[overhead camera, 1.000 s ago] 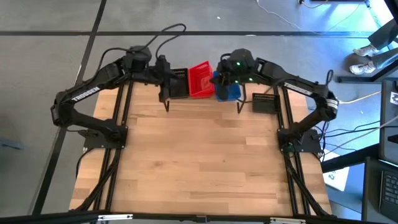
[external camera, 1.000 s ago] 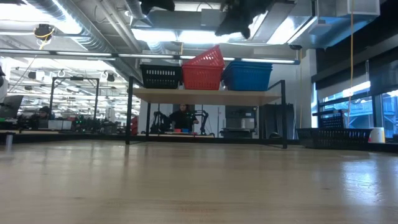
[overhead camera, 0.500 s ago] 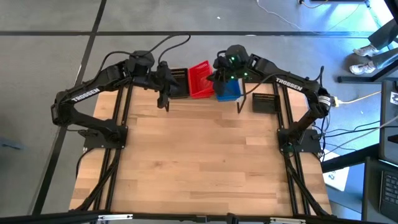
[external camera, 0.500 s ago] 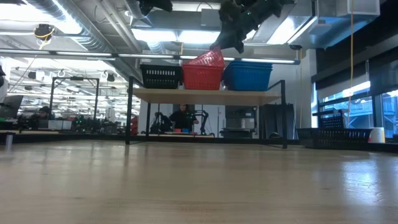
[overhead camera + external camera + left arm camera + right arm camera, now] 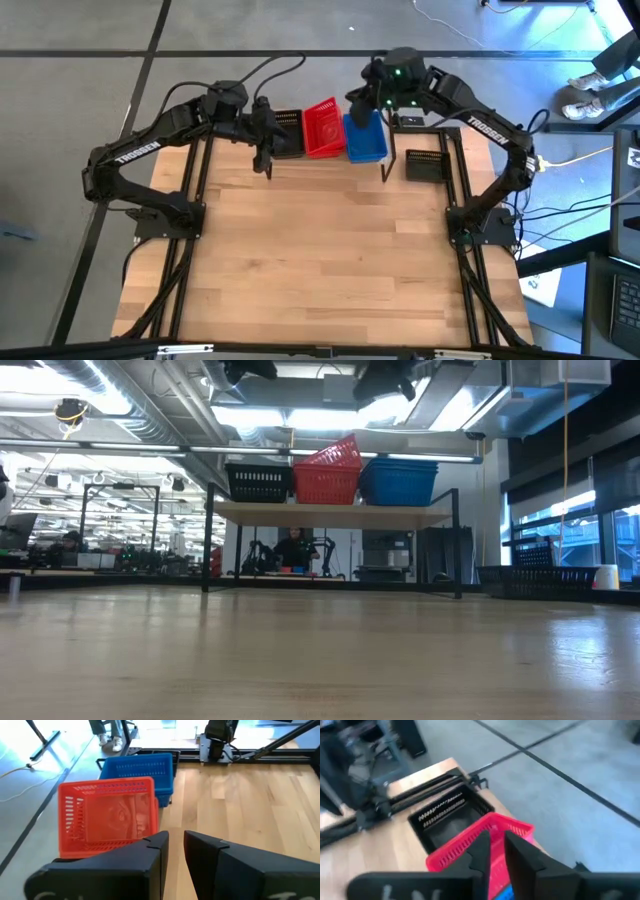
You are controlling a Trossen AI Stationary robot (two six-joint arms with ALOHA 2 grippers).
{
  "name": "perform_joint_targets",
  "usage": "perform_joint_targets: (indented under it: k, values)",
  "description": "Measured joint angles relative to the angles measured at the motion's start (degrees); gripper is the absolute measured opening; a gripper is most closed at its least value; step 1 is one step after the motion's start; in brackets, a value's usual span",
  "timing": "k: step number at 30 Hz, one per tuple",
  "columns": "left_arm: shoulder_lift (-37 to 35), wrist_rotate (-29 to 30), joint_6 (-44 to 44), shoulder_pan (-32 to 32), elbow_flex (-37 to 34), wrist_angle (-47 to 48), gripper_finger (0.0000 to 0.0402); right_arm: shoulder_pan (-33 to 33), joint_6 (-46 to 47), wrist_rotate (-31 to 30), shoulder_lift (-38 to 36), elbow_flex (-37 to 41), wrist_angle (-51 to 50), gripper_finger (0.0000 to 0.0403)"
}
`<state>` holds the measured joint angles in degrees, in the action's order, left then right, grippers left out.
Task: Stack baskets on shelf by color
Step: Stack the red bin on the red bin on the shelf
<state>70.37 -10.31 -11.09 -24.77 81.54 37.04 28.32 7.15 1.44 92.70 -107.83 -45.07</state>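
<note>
The shelf (image 5: 335, 513) stands at the table's far edge with three stacks in a row: black baskets (image 5: 258, 482), red baskets (image 5: 328, 475) and blue baskets (image 5: 398, 482). The top red basket (image 5: 325, 127) sits tilted in its stack, its right rim raised. My left gripper (image 5: 270, 130) hovers slightly open over the black stack; its wrist view shows the red basket (image 5: 107, 815) and blue basket (image 5: 140, 770) ahead. My right gripper (image 5: 354, 100) hangs slightly open above the far side of the blue stack, facing the red basket (image 5: 480, 840) and black basket (image 5: 450, 817).
One more black basket (image 5: 425, 165) lies on the table right of the shelf, near the right arm's base. The wide wooden tabletop (image 5: 320, 260) stretches in front of the shelf. A person's feet (image 5: 590, 95) show on the floor at far right.
My right gripper dipped left to the raised rim of the tilted red basket, then rose and drew back toward the table's far edge. The top red basket still sits tilted. My left arm stayed almost still.
</note>
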Motion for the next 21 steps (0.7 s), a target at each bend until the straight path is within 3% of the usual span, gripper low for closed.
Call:
perform_joint_targets:
  k: [9, 21]
  values:
    - [0.00, 0.88, -0.07, 0.00, 0.00, 0.25, 0.0053, -0.07, 21.15, -0.53, 5.15, -5.47, -5.50, 0.0105]
    - [0.00, 0.86, -0.13, -0.10, 0.00, 1.46, 0.0053, -0.07, 22.48, 1.15, 7.50, -5.40, -10.79, 0.0106]
